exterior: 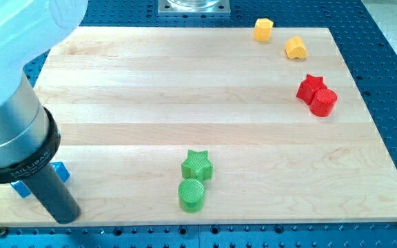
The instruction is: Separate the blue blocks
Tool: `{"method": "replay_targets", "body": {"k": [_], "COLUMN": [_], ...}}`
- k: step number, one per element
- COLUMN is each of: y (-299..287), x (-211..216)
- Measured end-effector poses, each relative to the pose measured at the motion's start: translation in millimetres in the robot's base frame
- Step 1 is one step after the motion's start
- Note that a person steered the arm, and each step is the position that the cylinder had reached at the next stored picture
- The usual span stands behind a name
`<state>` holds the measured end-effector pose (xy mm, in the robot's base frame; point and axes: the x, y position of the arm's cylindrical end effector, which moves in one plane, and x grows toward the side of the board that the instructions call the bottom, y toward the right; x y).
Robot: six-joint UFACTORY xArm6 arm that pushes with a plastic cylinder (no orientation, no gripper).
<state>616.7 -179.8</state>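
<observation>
Two blue pieces show at the view's lower left, mostly hidden behind my rod: one blue block (60,170) on the rod's right side and one blue block (21,188) on its left side. Their shapes cannot be made out. My tip (63,218) rests on the board just below them, near the view's bottom edge. The arm's large grey and white body fills the view's upper left corner.
A green star (197,164) sits above a green cylinder (191,195) at bottom centre. A red star (310,87) touches a red cylinder (323,102) at right. A yellow block (263,29) and a yellow heart (296,48) lie at top right. The wooden board (185,89) is bordered by a blue perforated table.
</observation>
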Motion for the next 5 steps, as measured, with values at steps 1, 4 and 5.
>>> {"method": "replay_targets", "body": {"k": [1,4,5], "y": [-4.8,-33.2,-50.3], "x": [-8.8,-42.9,-92.0]}}
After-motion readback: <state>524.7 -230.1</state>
